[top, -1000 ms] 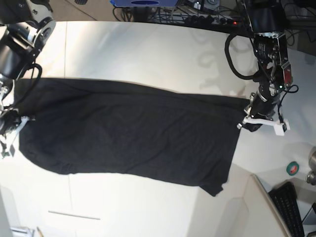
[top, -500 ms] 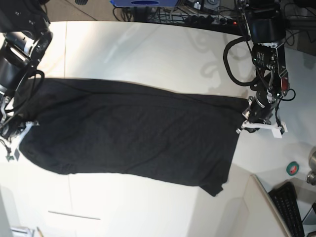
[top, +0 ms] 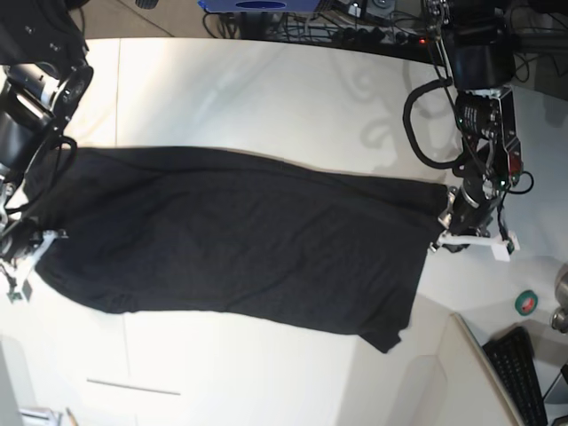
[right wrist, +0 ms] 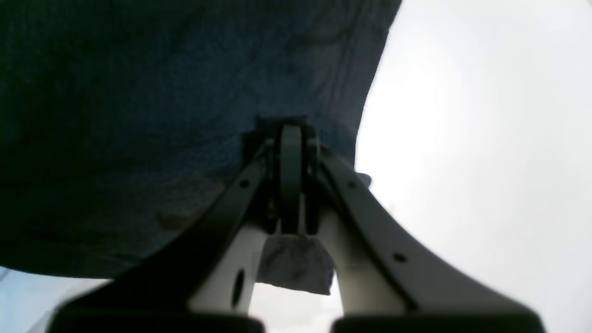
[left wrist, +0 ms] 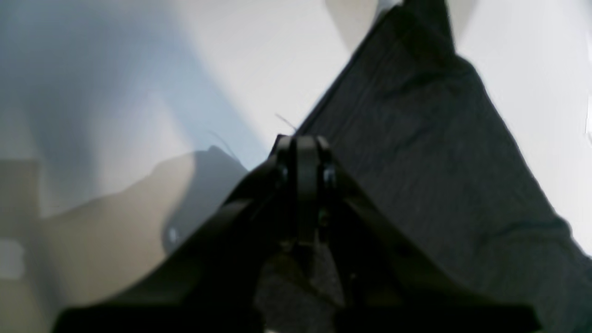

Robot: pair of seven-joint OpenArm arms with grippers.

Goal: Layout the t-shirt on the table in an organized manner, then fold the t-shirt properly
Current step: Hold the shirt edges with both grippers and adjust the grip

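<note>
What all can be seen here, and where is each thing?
t-shirt: one, black, partly folded, lengthwise across the table's middle, both ends pinched.
table: one, off-white, under everything.
tape roll: one, green, near the table's right edge in the base view.
keyboard: one, black, bottom right corner of the base view.
cables: several, dark, beyond the far edge.
left gripper: one, black, jaws shut on the shirt's right end.
right gripper: one, pale, jaws shut on the shirt's other end.

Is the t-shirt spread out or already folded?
Partly folded: the t-shirt lies lengthwise across the table, its far side folded over toward the near side.
</note>
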